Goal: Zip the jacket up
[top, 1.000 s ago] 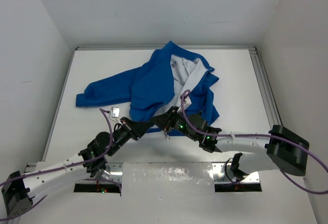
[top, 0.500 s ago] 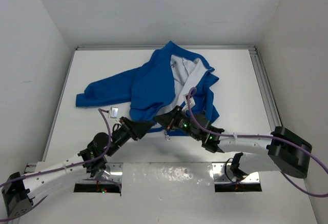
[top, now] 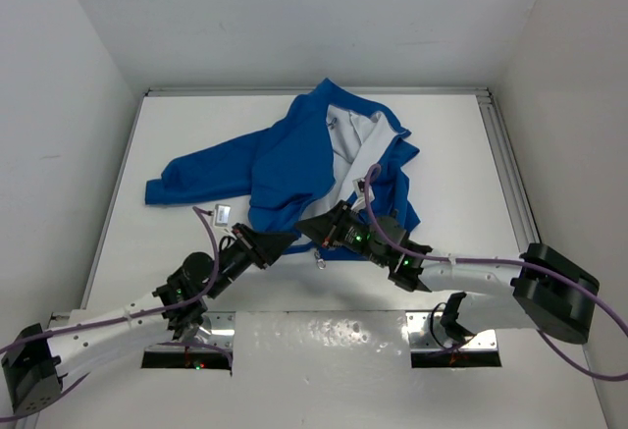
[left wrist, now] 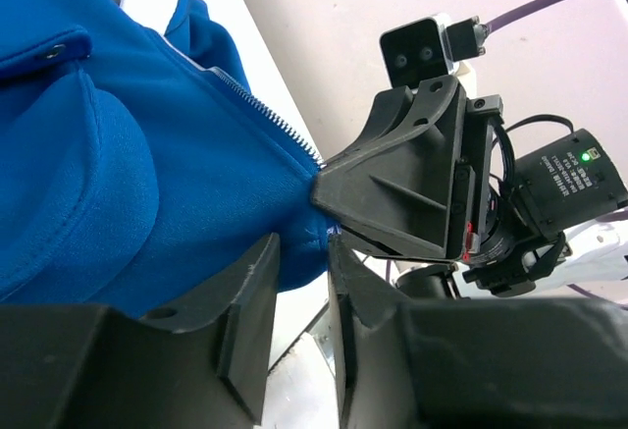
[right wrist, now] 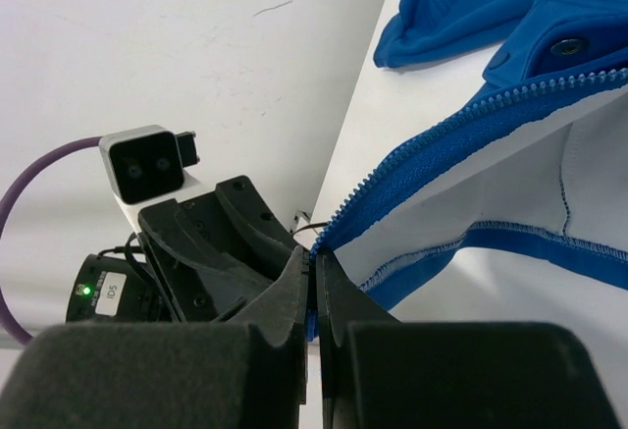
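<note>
The bright blue jacket (top: 294,159) lies open on the white table, with its white lining (top: 358,134) showing. My left gripper (top: 285,241) and right gripper (top: 304,225) meet tip to tip at the jacket's near bottom hem. In the left wrist view my left gripper (left wrist: 302,247) is slightly open at the blue hem corner (left wrist: 294,218) beside the zipper teeth (left wrist: 265,115). In the right wrist view my right gripper (right wrist: 314,257) is shut on the bottom end of the other zipper edge (right wrist: 422,149), with blue showing between its fingers. A small metal piece (top: 320,261) lies just below the grippers.
One sleeve (top: 186,179) stretches left across the table. White walls close in the table at the left, back and right. A metal rail (top: 505,164) runs along the right edge. A shiny plate (top: 324,331) sits between the arm bases.
The right gripper has turned slightly but hardly shifted. The left gripper has barely moved. The jacket keeps its shape.
</note>
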Available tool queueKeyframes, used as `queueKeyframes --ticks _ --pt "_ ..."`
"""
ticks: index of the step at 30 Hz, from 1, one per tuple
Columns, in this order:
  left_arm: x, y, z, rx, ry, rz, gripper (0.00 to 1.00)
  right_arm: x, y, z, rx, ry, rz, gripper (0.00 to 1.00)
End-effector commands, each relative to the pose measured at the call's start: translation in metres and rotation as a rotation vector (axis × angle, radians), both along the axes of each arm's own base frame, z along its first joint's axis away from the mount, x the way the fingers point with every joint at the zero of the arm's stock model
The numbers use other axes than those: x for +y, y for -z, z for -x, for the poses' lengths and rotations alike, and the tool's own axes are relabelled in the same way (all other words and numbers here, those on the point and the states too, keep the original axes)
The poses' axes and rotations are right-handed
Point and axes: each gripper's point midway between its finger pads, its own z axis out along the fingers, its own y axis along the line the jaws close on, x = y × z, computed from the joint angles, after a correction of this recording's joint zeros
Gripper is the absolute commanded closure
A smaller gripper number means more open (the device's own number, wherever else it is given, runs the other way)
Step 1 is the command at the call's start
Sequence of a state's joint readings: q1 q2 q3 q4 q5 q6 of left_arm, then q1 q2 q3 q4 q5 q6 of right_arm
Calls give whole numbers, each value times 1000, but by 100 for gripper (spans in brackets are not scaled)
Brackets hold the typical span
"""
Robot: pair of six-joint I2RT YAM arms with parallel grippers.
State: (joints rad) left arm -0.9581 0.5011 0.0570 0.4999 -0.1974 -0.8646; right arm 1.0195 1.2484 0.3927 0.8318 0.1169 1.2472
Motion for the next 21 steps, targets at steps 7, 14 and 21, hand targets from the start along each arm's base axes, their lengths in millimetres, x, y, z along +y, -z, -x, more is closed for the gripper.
queueKeyframes --ticks 7,14,21 --pt "0 -21 -5 -62 -20 25 84 0 -34 3 -44 -29 -115 100" --pt "-5 -24 -4 -79 3 22 80 3 -34 3 -29 -46 -125 100" --pt "-2 -30 -7 -99 -19 28 93 3 -31 1 -19 -49 -127 100"
